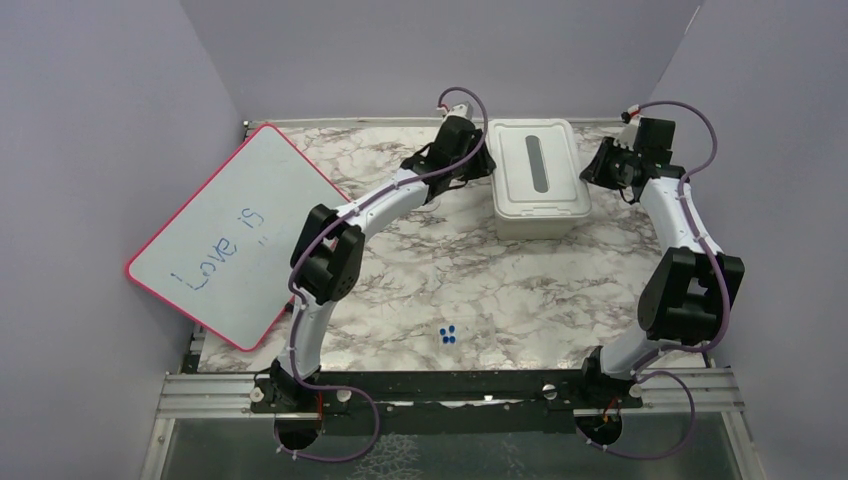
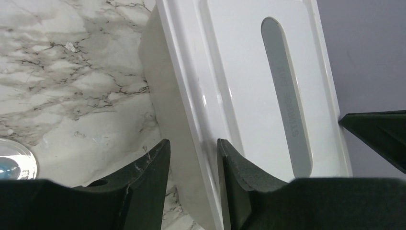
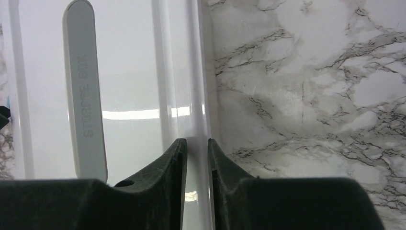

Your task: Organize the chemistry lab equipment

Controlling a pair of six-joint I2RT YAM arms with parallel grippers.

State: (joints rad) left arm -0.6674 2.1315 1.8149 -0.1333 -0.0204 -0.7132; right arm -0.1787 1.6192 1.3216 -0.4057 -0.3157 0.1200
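A white storage box with its lid (image 1: 537,180) on stands at the back middle of the marble table. My left gripper (image 1: 484,166) is at the box's left edge. In the left wrist view its jaws (image 2: 191,146) stand apart, astride the lid's rim (image 2: 191,96) and the box wall. My right gripper (image 1: 592,170) is at the box's right edge. In the right wrist view it (image 3: 196,143) is part open at the lid's rim (image 3: 194,86). A clear round glass-like piece (image 2: 12,163) lies on the table left of the box. Tubing, forceps and green stick are out of view.
A pink-framed whiteboard (image 1: 235,235) with blue writing leans at the left. A small white piece with blue dots (image 1: 447,335) lies near the front middle. Purple walls close in the back and sides. A metal rail (image 1: 450,390) runs along the near edge.
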